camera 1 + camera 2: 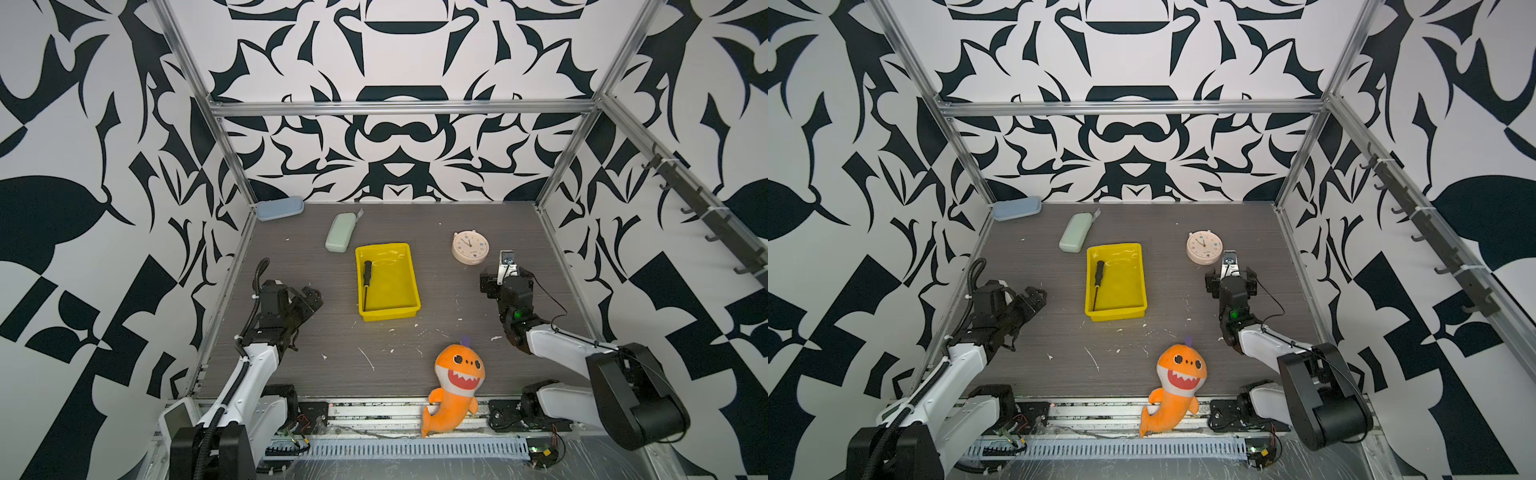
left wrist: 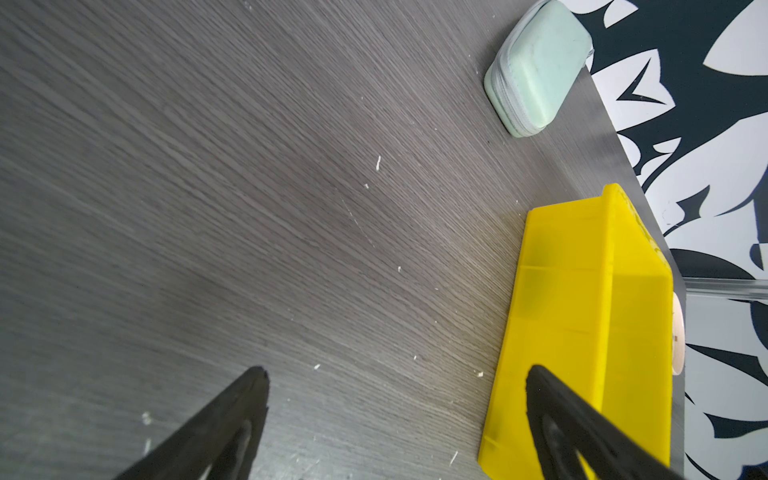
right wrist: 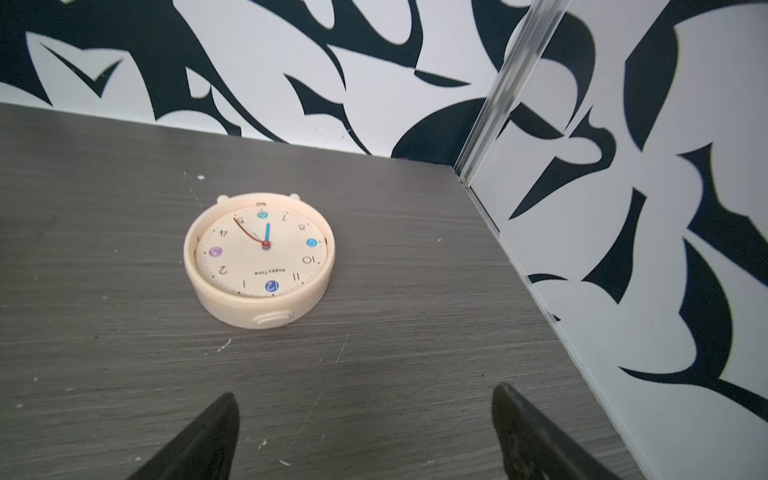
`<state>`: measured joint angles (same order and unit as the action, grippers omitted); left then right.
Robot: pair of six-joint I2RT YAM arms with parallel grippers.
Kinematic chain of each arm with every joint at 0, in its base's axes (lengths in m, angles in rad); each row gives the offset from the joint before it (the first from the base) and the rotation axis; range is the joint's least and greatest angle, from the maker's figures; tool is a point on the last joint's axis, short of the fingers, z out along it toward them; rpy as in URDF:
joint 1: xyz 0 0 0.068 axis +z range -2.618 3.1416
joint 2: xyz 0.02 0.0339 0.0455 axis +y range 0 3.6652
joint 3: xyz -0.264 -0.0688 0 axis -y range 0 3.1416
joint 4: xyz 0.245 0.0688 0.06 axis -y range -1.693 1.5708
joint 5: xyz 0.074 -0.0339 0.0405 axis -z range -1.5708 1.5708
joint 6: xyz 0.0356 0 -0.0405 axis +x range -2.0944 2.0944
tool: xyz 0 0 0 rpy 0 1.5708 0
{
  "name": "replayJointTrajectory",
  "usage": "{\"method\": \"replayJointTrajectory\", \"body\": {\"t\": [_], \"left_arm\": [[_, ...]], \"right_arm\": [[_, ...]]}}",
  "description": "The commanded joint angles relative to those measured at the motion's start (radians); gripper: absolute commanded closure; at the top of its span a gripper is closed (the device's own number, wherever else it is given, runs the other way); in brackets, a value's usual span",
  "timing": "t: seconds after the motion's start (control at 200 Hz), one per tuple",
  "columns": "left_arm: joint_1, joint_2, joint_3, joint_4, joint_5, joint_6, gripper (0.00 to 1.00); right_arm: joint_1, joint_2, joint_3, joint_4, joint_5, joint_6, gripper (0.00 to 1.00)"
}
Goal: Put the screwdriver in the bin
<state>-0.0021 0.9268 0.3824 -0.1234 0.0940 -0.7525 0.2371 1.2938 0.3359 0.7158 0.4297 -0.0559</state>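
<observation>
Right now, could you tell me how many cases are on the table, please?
2. A blue case in the far left corner; a pale green case behind the bin, toward the left. None seems hidden.

**A:** Top views are bright and even, with soft overhead light and only faint shadows around the bin (image 1: 390,314). The patterned wall (image 1: 62,208) looks stretched toward 3 and 9 o'clock, the usual wide-angle look.

**B:** Yep, plus glare ripples on the bin floor at its 12 o'clock end. The left wrist view smears the table (image 2: 208,166) grain toward 9, and the left gripper (image 2: 397,369) fingers (image 2: 228,419) are dark mush. In the right wrist view the clock (image 3: 257,257) is sharp, while the right gripper (image 3: 365,390) fingers (image 3: 208,440) are soft at 5 and 7.
</observation>
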Motion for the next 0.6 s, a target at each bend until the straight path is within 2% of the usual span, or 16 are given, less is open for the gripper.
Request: {"method": "replayJointTrajectory", "body": {"t": [0.0, 0.225, 0.365, 0.425, 0.535, 0.6], "left_arm": [[0.001, 0.007, -0.011, 0.008, 0.001, -0.011, 0.01], [0.002, 0.040, -0.004, 0.015, 0.002, -0.013, 0.01], [0.001, 0.061, 0.012, 0.004, 0.004, -0.009, 0.01], [0.002, 0.058, 0.014, -0.004, 0.006, -0.005, 0.01], [0.002, 0.039, 0.004, -0.004, -0.023, -0.020, 0.01], [0.001, 0.037, -0.003, 0.002, -0.049, -0.035, 0.01]], "right_arm": [[-0.006, 0.066, -0.001, 0.103, -0.019, -0.004, 0.03], [-0.020, 0.186, -0.093, 0.358, -0.101, -0.024, 0.02], [-0.047, 0.248, -0.092, 0.404, -0.115, 0.004, 0.02], [-0.047, 0.298, -0.098, 0.483, -0.116, -0.021, 0.02], [-0.048, 0.264, -0.078, 0.392, -0.156, -0.027, 0.01], [-0.051, 0.280, -0.049, 0.362, -0.133, -0.020, 0.01]]}}
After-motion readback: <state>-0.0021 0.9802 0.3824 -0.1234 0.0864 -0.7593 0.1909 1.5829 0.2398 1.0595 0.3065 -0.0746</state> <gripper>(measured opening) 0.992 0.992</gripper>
